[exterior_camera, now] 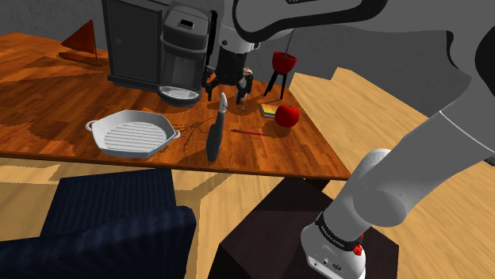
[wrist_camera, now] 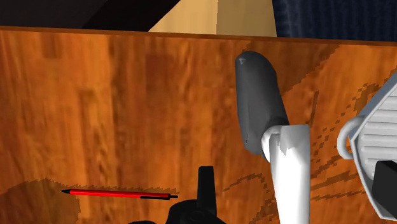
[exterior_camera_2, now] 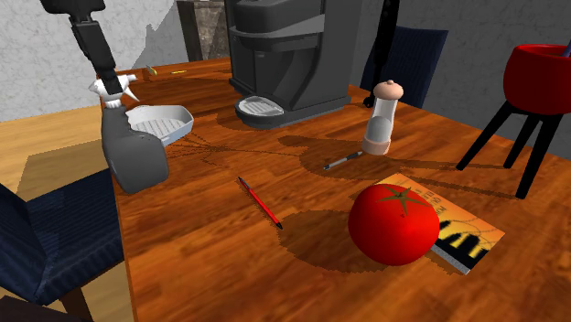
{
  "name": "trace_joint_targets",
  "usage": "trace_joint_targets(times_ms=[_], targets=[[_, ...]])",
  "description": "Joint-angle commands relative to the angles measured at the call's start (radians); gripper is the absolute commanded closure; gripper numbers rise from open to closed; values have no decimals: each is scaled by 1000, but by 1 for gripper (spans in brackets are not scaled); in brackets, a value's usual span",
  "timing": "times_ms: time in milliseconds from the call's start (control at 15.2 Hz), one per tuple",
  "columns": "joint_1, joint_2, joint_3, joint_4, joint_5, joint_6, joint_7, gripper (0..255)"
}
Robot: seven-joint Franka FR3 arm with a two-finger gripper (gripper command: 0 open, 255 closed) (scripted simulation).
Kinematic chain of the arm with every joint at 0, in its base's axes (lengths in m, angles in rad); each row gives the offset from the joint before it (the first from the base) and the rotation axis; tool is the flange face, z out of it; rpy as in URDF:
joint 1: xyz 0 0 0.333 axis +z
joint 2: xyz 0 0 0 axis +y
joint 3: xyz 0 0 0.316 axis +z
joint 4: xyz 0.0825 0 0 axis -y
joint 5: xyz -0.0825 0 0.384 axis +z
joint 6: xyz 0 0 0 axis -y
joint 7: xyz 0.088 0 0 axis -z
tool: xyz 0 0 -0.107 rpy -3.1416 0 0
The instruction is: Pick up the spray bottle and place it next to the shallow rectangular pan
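The spray bottle has a dark grey body and a white head. It stands upright on the wooden table near its edge, right beside the shallow white ribbed pan. In the shoulder view the bottle is just right of the pan. My black gripper hangs directly over the bottle's head. In the wrist view the gripper is open, with the white spray head between the fingers and untouched by either. The gripper also hovers above the bottle in the shoulder view.
A dark coffee machine stands behind the pan. A red pencil, a pen, a pepper mill, a tomato beside a book and a red bowl on legs share the table. A blue chair sits by the table's front edge.
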Motion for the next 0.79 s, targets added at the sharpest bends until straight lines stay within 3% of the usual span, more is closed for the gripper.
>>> trace_joint_targets(times_ms=[0, 264, 726], targets=[[0, 0, 0, 0, 0, 0, 0, 0], [1, -16, 0, 111, 2, -128, -2, 0], [1, -16, 0, 111, 2, -128, -2, 0]])
